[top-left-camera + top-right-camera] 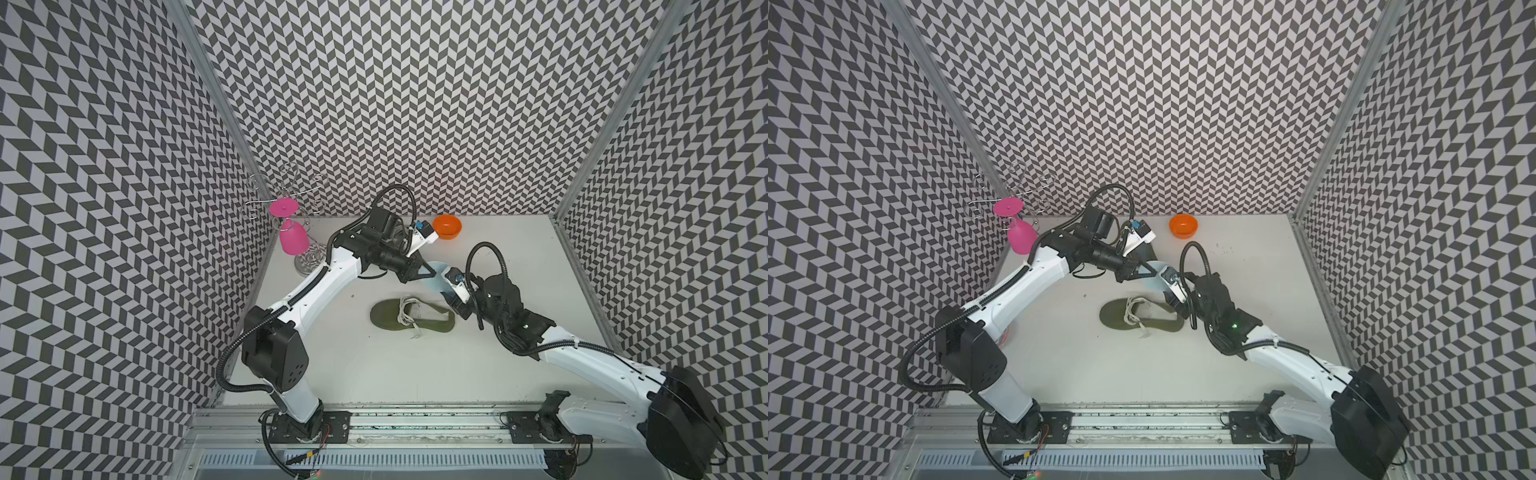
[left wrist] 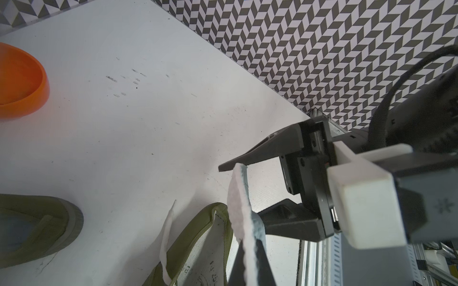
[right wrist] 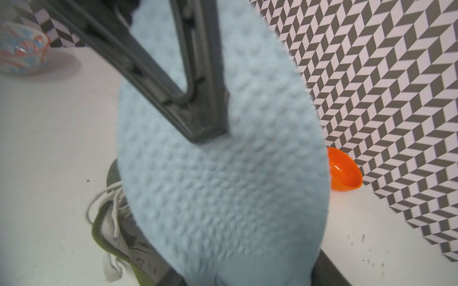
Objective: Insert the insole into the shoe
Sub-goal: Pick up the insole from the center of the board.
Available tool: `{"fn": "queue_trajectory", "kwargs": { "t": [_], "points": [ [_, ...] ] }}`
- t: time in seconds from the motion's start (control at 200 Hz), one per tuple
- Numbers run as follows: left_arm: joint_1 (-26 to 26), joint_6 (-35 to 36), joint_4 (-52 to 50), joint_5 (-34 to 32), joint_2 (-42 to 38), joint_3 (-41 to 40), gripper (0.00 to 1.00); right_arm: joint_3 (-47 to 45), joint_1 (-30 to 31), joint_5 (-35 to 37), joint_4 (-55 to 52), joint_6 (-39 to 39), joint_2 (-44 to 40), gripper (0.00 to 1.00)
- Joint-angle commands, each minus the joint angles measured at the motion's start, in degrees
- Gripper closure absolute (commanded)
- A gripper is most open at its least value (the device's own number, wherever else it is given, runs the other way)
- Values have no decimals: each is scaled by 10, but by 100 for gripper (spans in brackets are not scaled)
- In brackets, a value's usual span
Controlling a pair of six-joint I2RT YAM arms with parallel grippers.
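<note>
Walls [image 1: 415, 104] on three sides: black-and-white chevron print.
Bench [image 1: 415, 374]: white, scuffed with small dark marks.
Shoe [image 1: 386, 318]: olive green with loose off-white laces. It lies mid-bench, toe toward my left, with pale printed lining showing in the opening.
Insole [image 3: 223, 185]: pale blue with a dimpled face, held on edge in the air near the shoe's heel end, not in the shoe.
My left hand [image 1: 433, 272] is clamped on the insole.
My right hand [image 2: 240, 192] has its jaws apart, one on each side of the insole's tip, and one finger touches its edge.
Orange bowl [image 1: 447, 226] sits by the back wall.
</note>
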Motion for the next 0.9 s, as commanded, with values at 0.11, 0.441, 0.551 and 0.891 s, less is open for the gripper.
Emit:
{"fn": "queue_trajectory", "kwargs": {
  "t": [0.11, 0.441, 0.551, 0.891],
  "points": [
    [0, -15, 8, -8, -11, -5, 100, -1, -2, -10, 49, 21, -23, 47],
    [4, -88, 52, -68, -8, -9, 66, 4, -2, 10, 32, 36, -22, 62],
    [8, -104, 63, -70, -10, -4, 60, 1, -3, 14, 31, 39, -17, 62],
    [61, -236, 135, -124, -78, -2, 47, 53, -2, 58, -25, 50, 37, 68]
  ]
}}
